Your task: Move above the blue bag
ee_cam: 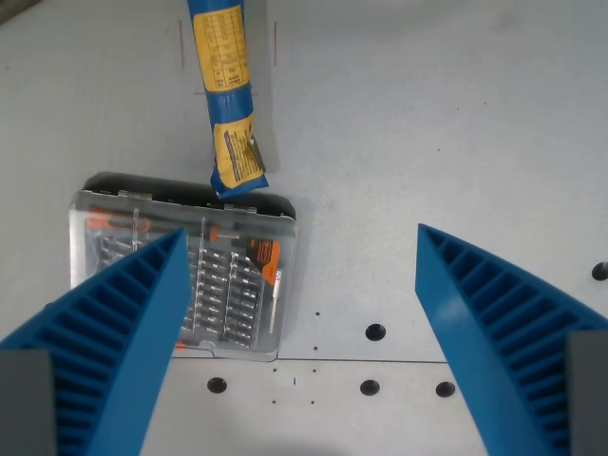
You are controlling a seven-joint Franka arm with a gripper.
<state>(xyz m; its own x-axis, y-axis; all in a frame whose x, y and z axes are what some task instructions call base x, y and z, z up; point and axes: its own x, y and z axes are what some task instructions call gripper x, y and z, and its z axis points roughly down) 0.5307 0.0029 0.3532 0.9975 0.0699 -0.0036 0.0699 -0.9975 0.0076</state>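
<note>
Wrist view, looking straight down onto the bench (427,123), a pale grey surface.

Nearest the camera: the pincer (301,249), two blue ribbed fingers (123,332) rising from the lower corners of the frame. Fingers are spread wide, released, nothing between them in view but the right part of a clear bit case and bare bench. Left finger tip sits at the wrist view's left, right finger tip at the wrist view's right; grey mounts are visible at both bottom corners.

Just beyond the fingers: a row of dark round holes (375,332) in the bench, several along the lower middle, one more at the far right edge. A thin seam line runs across the bench near them.

Under and past the left finger: a clear plastic bit case (237,275), lying flat, lid shut, dark backing showing along its far edge. Rows of metal bits inside, with orange parts at the upper left and at the right of centre. The left finger overlaps the case's left half in this view; whether it touches cannot be told.

Farther on: the blue bag (226,85), a long narrow pouch, blue with yellow printed panels, running from the top edge of the frame downward, slightly tilted. Its near end overlaps the far edge of the case. The bag lies in the upper left of the view, well off the midpoint between the fingers.

Farthest: faint red marks (275,43) on the bench either side of the bag's upper part
</note>
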